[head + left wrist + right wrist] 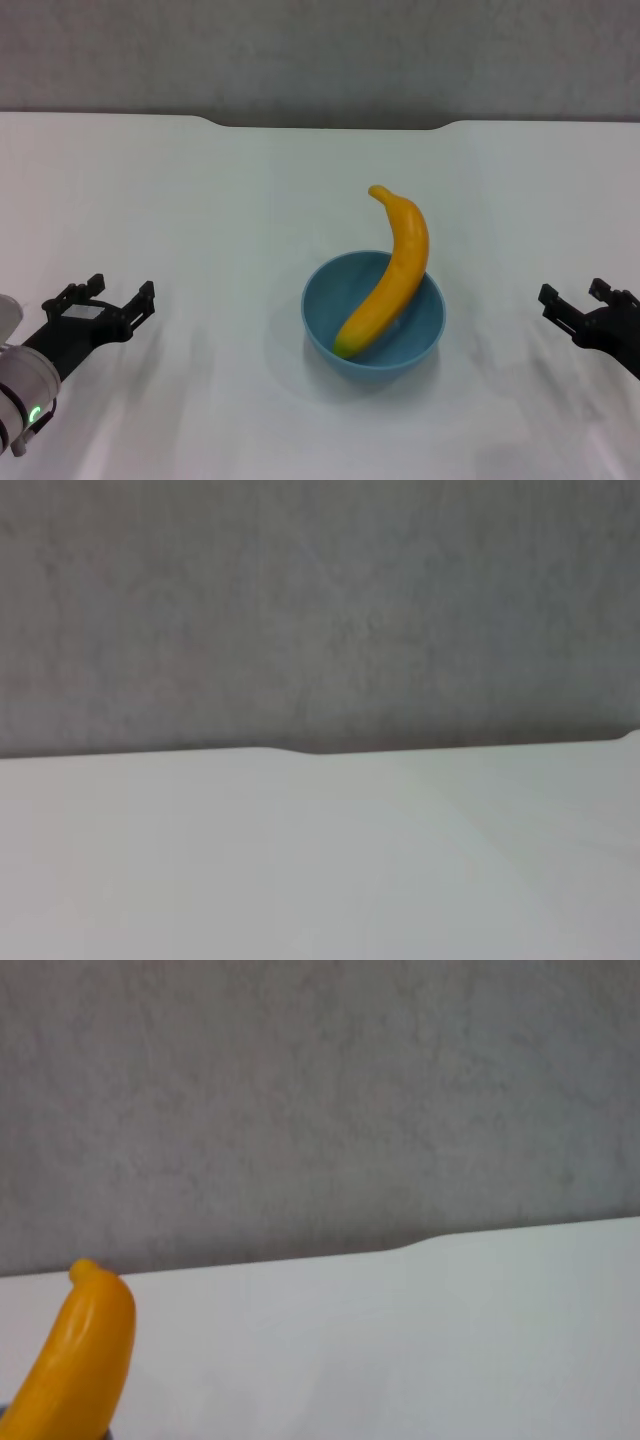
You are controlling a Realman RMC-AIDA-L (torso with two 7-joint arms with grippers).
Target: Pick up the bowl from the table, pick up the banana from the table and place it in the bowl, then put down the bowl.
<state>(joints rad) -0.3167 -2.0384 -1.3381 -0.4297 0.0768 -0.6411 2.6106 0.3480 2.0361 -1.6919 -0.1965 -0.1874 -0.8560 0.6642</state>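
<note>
The light-blue bowl [373, 322] stands on the white table [200, 200] near the middle front. The yellow-orange banana [392, 270] lies in it, its greenish end at the bowl's bottom and its stem end sticking out over the far rim. The banana's upper end also shows in the right wrist view [85, 1370]. My left gripper [100, 298] is open and empty at the front left, well away from the bowl. My right gripper [588, 304] is open and empty at the front right, also well away from the bowl.
The table's far edge has a shallow notch [330, 125] with a grey wall behind it. The left wrist view shows only the tabletop [300, 860] and the wall.
</note>
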